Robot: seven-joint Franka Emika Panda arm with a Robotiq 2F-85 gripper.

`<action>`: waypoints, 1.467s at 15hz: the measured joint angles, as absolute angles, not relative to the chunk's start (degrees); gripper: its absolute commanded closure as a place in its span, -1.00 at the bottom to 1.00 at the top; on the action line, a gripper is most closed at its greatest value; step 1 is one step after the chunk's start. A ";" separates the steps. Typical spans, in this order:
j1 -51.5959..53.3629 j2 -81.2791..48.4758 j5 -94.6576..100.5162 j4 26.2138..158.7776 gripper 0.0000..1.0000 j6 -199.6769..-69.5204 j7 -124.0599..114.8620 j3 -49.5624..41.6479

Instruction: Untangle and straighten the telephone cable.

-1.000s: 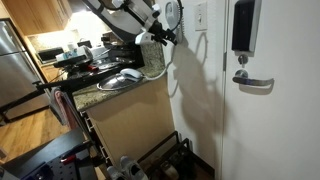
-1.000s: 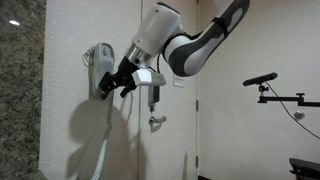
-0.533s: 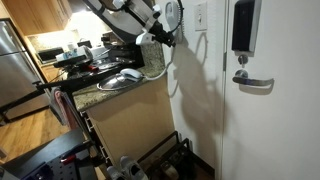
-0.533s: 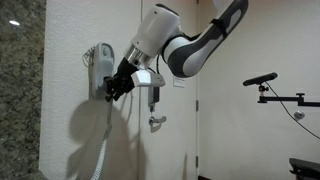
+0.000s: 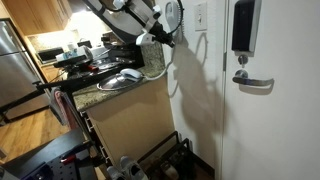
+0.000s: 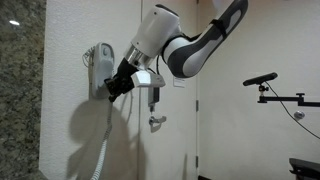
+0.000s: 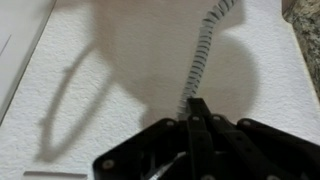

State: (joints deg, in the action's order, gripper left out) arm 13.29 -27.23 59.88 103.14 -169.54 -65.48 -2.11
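A white wall phone base [image 6: 99,66] hangs on the white wall. The telephone cable [image 6: 104,150], a thin whitish coiled cord, drops from it toward the floor. My gripper [image 6: 109,92] is pressed close to the wall just below the base, at the top of the cord. In the wrist view the coiled cable [image 7: 201,52] runs down the textured wall to my gripper [image 7: 195,103], whose black jaws are shut together. The cord slips behind the left side of the fingertips; whether it is pinched is hidden. In an exterior view the gripper [image 5: 163,37] sits under the phone [image 5: 172,13].
A door with a lever handle [image 5: 253,84] and keypad lock [image 5: 243,25] stands beside the phone wall. A counter [image 5: 112,88] with dishes lies on the other side, shoes on the floor below. A camera on a mount arm sits off to the side.
The jaws have gone from open to shut at the top of the cord. The arm itself has barely moved.
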 measured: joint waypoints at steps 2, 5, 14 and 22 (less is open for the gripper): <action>13.52 -27.22 60.10 103.11 0.44 -169.54 -65.48 -2.12; 14.20 -27.20 60.28 103.07 0.24 -169.50 -65.47 -2.10; 14.25 -27.21 59.55 103.07 -0.99 -167.82 -65.43 -2.09; 13.02 -28.59 59.32 101.74 -1.00 -167.61 -64.72 -2.12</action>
State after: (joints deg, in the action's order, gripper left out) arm 13.02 -28.59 59.32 101.74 -167.61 -64.72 -2.12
